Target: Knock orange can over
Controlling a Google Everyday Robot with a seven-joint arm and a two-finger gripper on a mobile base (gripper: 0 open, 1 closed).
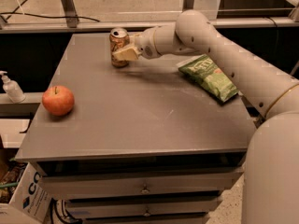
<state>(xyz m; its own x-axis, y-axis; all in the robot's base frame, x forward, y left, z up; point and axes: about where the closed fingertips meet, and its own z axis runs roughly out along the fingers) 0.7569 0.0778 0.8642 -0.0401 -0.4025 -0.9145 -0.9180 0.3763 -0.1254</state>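
Presently, the orange can stands upright near the far edge of the table. The gripper lies against its arm-facing side. It is partly open, but any hold cannot be told.

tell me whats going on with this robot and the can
One robot arm reaches across the grey table, with its pincer at the side of the orange can near the far edge. The can stands upright, not yet lifted. A red apple sits at the left and a green chip bag lies at the right, both untouched.
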